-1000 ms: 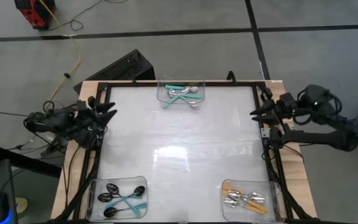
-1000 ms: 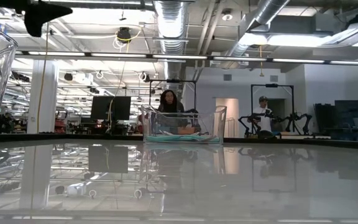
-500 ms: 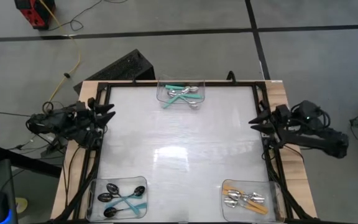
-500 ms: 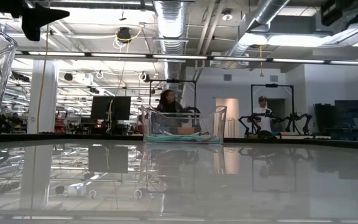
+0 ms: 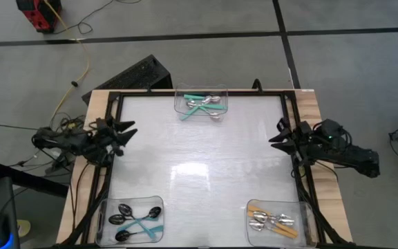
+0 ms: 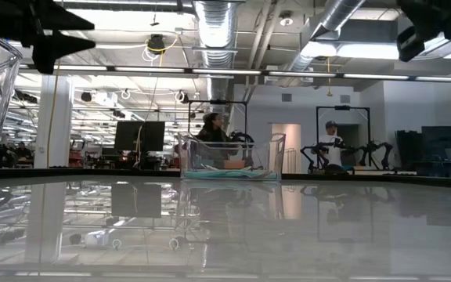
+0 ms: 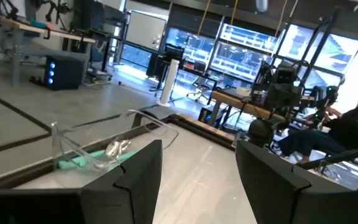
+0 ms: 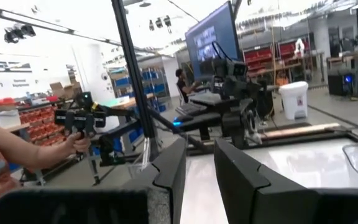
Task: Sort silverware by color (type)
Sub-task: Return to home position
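Spoons first: where are they?

All sorted: teal-handled silver spoons (image 5: 200, 104) sit in the far bin (image 5: 178, 97), black spoons (image 5: 124, 209) in the near left bin (image 5: 105, 207), orange-handled spoons (image 5: 271, 221) in the near right bin (image 5: 251, 207).

What changed, and what of the claws?

Over the last second both arms resettled at the tabletop (image 5: 199, 159) side edges, which reads as parking, job done. The left claw (image 5: 126, 131) is about half open, the right claw (image 5: 275, 135) parted narrowly. Both hold and touch nothing.

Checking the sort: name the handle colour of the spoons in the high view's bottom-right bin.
Orange handles, best seen in the high view.
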Controlling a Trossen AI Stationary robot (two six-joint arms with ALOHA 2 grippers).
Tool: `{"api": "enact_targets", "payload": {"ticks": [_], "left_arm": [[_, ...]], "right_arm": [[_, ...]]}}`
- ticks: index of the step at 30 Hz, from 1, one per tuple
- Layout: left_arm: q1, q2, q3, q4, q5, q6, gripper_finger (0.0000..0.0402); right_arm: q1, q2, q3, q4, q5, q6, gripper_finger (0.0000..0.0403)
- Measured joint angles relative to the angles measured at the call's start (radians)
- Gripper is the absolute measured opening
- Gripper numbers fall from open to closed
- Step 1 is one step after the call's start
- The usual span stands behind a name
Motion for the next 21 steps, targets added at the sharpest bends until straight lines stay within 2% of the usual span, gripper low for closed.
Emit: {"api": "enact_targets", "payload": {"ticks": [4, 10, 16, 19, 21], "left_arm": [[0.0, 0.0, -0.083, 0.096, 0.023, -0.001, 0.019], [0.0, 0.0, -0.136, 0.104, 0.112, -0.027, 0.019], [0.0, 0.0, -0.148, 0.119, 0.123, -0.051, 0.019], [0.0, 0.0, -0.148, 0.133, 0.163, -0.051, 0.019], [0.0, 0.0, -0.148, 0.142, 0.193, -0.064, 0.019]], "right_arm": [[0.0, 0.0, 0.0, 0.004, 0.0, -0.001, 0.0111], [0.0, 0.0, -0.013, 0.022, -0.003, -0.034, 0.0111], [0.0, 0.0, -0.142, 0.125, -0.004, -0.038, 0.0111], [0.0, 0.0, -0.234, 0.246, -0.004, -0.026, 0.0111], [0.0, 0.0, -0.245, 0.257, -0.004, -0.02, 0.0111]]}}
